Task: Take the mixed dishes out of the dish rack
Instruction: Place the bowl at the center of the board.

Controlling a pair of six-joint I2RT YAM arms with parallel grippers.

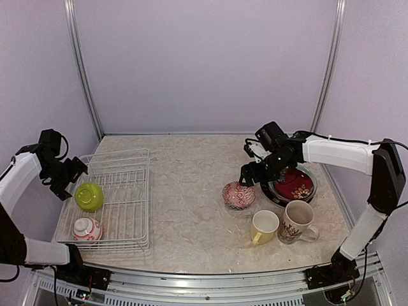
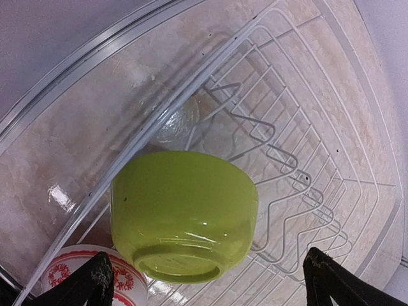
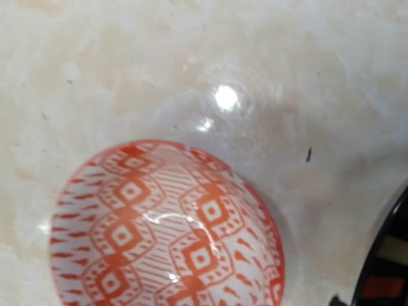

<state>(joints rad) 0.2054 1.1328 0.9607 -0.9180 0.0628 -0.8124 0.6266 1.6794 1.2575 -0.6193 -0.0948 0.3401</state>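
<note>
Your left gripper [image 2: 208,256] stood wide open, empty; lime-green bowl [image 2: 185,213] inverted just ahead, in the dish rack [image 1: 124,191]. Right gripper's [image 1: 250,174] opening: wide; whether still changing, could not tell.

Left pincer [image 2: 209,260] spread wide; right pincer [image 1: 248,173] angled downward.

Table [image 1: 191,185]: cream marbled top, glossy; glare spots in both wrist views.
Back wall [image 1: 204,64]: plain pale lilac-grey panel.
Side walls [image 1: 32,76]: same colour, L & R.
Posts [image 1: 83,70]: two metal uprights at rear corners.
Front rail [image 1: 210,290]: alu. extrusion along near table edge.
Edge strip [image 2: 95,57]: pale metal band by table edge, L wrist view.
</note>
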